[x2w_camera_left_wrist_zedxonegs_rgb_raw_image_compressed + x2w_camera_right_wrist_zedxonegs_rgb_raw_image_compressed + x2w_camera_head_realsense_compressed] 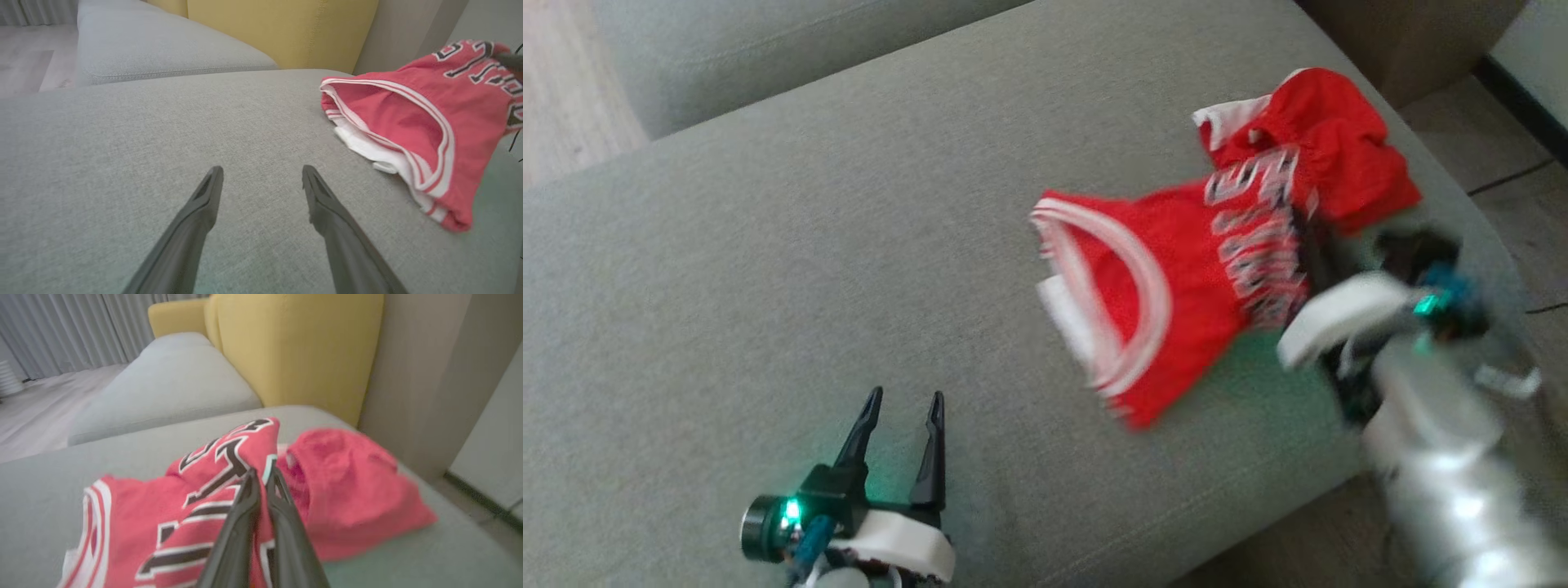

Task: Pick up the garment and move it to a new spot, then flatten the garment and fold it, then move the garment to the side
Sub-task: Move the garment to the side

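Note:
The garment (1176,278) is a red jersey with white trim and black-and-white lettering, bunched up on the right part of a grey sofa cushion (768,286). My right gripper (261,473) is shut on a raised fold of the garment (347,498) at the lettering, its fingertips (1311,253) pressed into the cloth. My left gripper (905,400) is open and holds nothing, low over bare cushion to the garment's left. In the left wrist view the left gripper (262,171) points across the cushion, with the garment (408,118) at the right, neck opening facing it.
A yellow backrest (302,347) stands behind the cushion and a second grey cushion (768,49) lies in front of the backrest. The cushion's right edge (1462,188) drops to wooden floor (1503,139), where a dark cable runs. Bare cushion stretches to the left of the garment.

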Tool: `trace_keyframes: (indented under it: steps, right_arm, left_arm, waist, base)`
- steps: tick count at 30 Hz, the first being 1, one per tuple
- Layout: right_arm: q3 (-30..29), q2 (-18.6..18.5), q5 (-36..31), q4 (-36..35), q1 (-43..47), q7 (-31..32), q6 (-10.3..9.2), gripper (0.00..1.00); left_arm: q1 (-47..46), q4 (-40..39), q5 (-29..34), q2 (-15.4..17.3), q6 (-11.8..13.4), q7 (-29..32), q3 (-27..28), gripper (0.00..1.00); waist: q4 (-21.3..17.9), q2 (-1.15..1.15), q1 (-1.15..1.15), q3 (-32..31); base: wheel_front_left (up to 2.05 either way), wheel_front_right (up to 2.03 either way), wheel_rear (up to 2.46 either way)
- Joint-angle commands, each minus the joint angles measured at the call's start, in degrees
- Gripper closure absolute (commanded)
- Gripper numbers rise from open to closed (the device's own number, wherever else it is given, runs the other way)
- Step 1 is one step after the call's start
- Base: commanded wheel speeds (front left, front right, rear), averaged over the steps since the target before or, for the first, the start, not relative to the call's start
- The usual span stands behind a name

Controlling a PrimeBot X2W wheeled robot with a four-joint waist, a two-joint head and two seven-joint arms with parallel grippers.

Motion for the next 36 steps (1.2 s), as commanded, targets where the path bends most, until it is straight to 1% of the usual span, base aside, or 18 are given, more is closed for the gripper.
trace_keyframes:
  steps: [1,5,8,10,11,12,14,16,18,21,24,26,27,31,36]
  right_arm:
    - [-0.08,-1.8,-1.67,-0.67,-5.28,-0.42,0.2,1.0]
    - [-4.14,-7.44,-6.76,3.64,-12.41,0.63,0.2,1.0]
    - [-8.9,-11.97,-10.9,7.12,-16.4,1.29,0.2,1.0]
    - [-12.49,-14.37,-13.68,9.35,-18.07,1.53,0.2,1.0]
    - [-14.5,-15.45,-15.19,10.21,-18.63,1.52,0.2,0.83]
    - [-16.68,-16.16,-16.64,10.85,-19.03,1.41,0.2,0.0]
    - [-20.66,-16.23,-19.03,11.35,-19.38,0.9,0.2,0.0]
    - [-23.38,-14.81,-20.99,10.61,-19.25,0.05,0.2,0.0]
    - [-24.78,-12.46,-21.92,9.63,-18.61,-0.49,0.2,0.0]
    - [-25.55,-7.24,-20.5,6.71,-16.98,-0.74,0.2,0.0]
    - [-22.8,-2.57,-18.99,1.27,-13.34,-0.77,0.2,0.0]
    - [-19.85,-0.59,-17.6,-2.05,-10.16,-0.78,0.2,0.0]
    - [-19.85,-0.59,-17.6,-2.05,-10.16,-0.78,0.2,0.0]
    - [-14.76,1.46,-13.61,-7.53,-2.99,-0.79,0.2,0.0]
    - [-10.73,2.1,-9.56,-12.17,5.68,-0.79,0.2,0.0]
  left_arm:
    - [-2.84,-1.21,0.91,0.11,-0.24,-0.55,1.3,0.0]
    - [-4.12,-0.91,1.87,0.11,-0.45,-0.55,1.54,0.0]
    - [-4.72,-0.78,2.57,0.11,-0.7,-0.55,1.97,0.0]
    - [-4.86,-0.78,2.94,0.11,-0.74,-0.55,2.36,0.0]
    - [-4.93,-0.76,3.02,0.11,-0.77,-0.55,2.49,0.0]
    - [-5.01,-0.76,3.13,0.11,-0.79,-0.55,2.63,0.0]
    - [-5.05,-0.78,3.23,0.11,-0.78,-0.55,2.92,0.0]
    - [-4.95,-0.86,3.22,0.11,-0.66,-0.55,3.36,0.0]
    - [-4.74,-1.09,3.07,0.11,-0.38,-0.55,3.9,0.0]
    - [-4.18,-1.81,2.63,0.11,0.32,-0.55,5.12,0.0]
    - [-3.55,-2.38,2.49,0.11,0.93,-0.55,6.77,0.0]
    - [-3.15,-2.55,2.81,0.11,1.03,-0.55,7.63,0.0]
    - [-3.15,-2.55,2.81,0.11,1.03,-0.55,7.63,0.0]
    - [-2.54,-2.72,3.07,0.11,1.03,-0.55,9.0,0.0]
    - [-1.51,-2.65,2.9,0.11,1.22,-0.55,10.17,0.0]
  waist:
    - [1.2,0.0,0.0,0.9]
    - [3.88,0.0,0.0,2.59]
    - [5.93,0.0,0.0,3.71]
    - [7.13,0.0,0.0,4.32]
    - [7.74,0.0,0.0,4.67]
    - [8.21,0.0,0.0,4.86]
    - [9.1,0.0,0.0,5.01]
    - [9.77,0.0,0.0,4.88]
    - [10.4,0.0,0.0,4.39]
    - [11.39,0.0,0.0,3.48]
    - [12.83,0.0,0.0,2.43]
    - [14.09,0.0,0.0,1.79]
    - [14.09,0.0,0.0,1.79]
    - [17.38,0.0,0.0,0.44]
    - [21.41,0.0,0.0,-0.96]
  base:
    - [0.0,0.0,0.0]
    - [0.0,0.0,0.0]
    - [0.0,0.0,0.0]
    - [0.0,0.0,0.0]
    - [0.0,0.0,0.0]
    - [0.0,0.0,0.0]
    - [0.0,0.0,0.0]
    - [0.0,0.0,0.0]
    - [0.0,0.0,0.0]
    - [0.0,0.0,0.0]
    - [0.0,0.0,0.0]
    - [0.0,0.0,0.0]
    - [0.0,0.0,0.0]
    - [0.0,0.0,0.0]
    - [0.0,0.0,0.0]
